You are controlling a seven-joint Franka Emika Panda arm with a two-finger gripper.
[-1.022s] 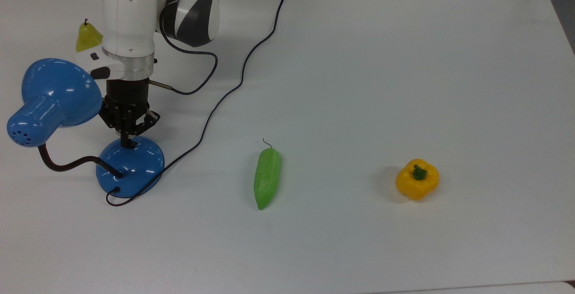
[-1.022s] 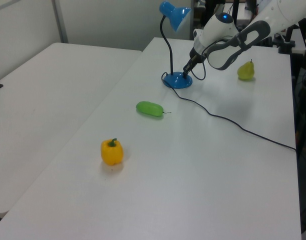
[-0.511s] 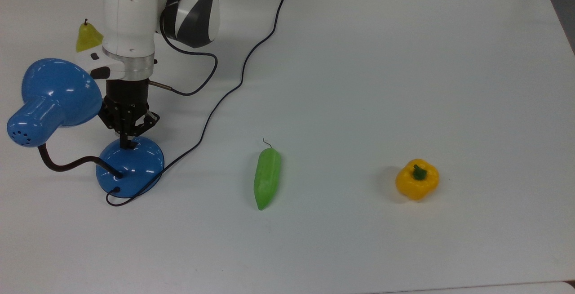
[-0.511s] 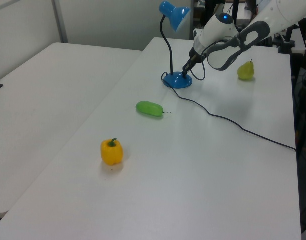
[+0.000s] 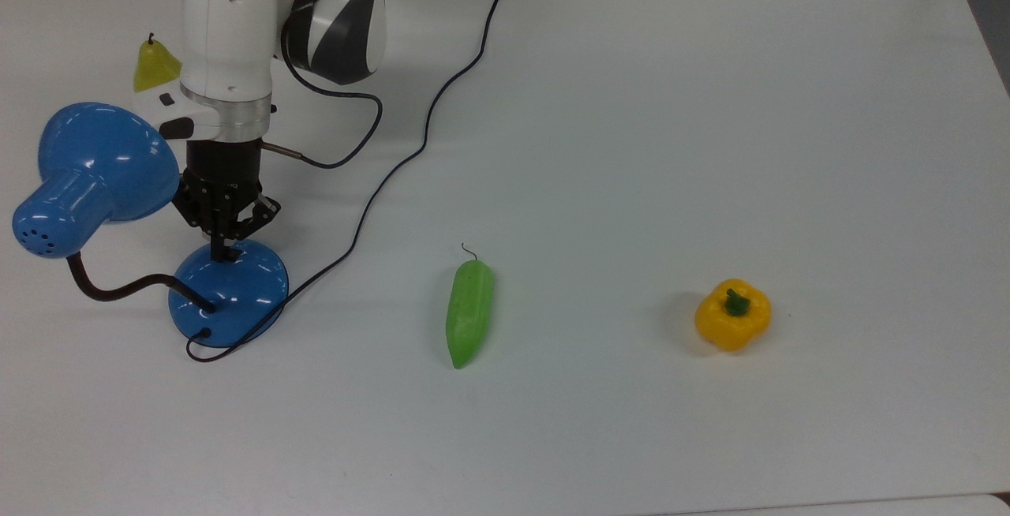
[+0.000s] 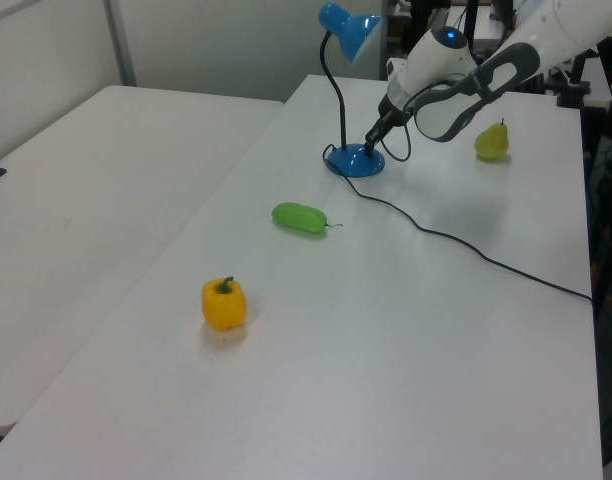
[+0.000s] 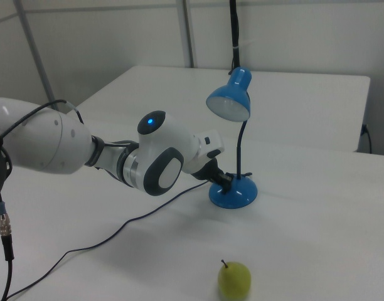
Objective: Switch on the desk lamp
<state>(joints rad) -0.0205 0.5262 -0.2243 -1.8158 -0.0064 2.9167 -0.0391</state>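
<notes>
Blue glossy metal desk lamp (image 5: 95, 177) w/ bell shade, black gooseneck & domed base stands near the top view's left table edge. Black two-finger gripper (image 5: 223, 252) points down, jaws pinched nearly together, tips touching the base's upper rim. Yellow-green pear (image 5: 155, 64) behind arm; green cucumber (image 5: 469, 312) & yellow bell pepper (image 5: 733, 315) well apart on white table (image 5: 710, 106).

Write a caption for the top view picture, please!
The tool touches the blue desk lamp base.
</notes>
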